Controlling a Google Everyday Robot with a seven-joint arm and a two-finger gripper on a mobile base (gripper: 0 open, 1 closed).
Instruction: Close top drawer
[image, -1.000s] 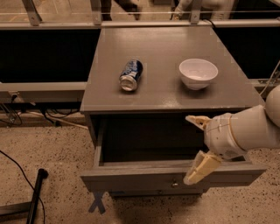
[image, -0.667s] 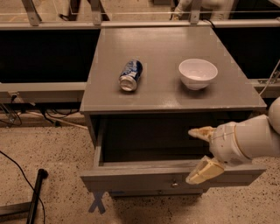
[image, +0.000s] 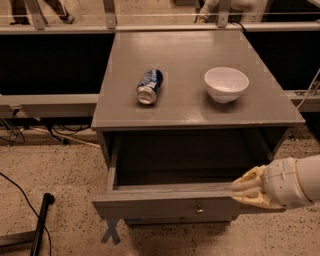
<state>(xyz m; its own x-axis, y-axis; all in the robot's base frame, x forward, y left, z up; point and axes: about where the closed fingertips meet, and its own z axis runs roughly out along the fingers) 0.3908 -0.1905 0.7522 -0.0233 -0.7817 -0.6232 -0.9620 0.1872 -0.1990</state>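
The top drawer of the grey cabinet is pulled out, showing its deep, dark, empty box. Its front panel has a small round metal knob at the centre. My gripper comes in from the right and sits against the right end of the drawer front, at its top edge. Its pale fingers are partly closed, still apart, and hold nothing. The lower drawers are hidden below the open front.
A blue soda can lies on its side on the cabinet top, and a white bowl stands to its right. On the floor are a black pole and cables at left, and a blue tape cross.
My gripper has moved down and right to the right end of the drawer front. Its fingers, spread wide before, are now partly closed. The drawer stays open.
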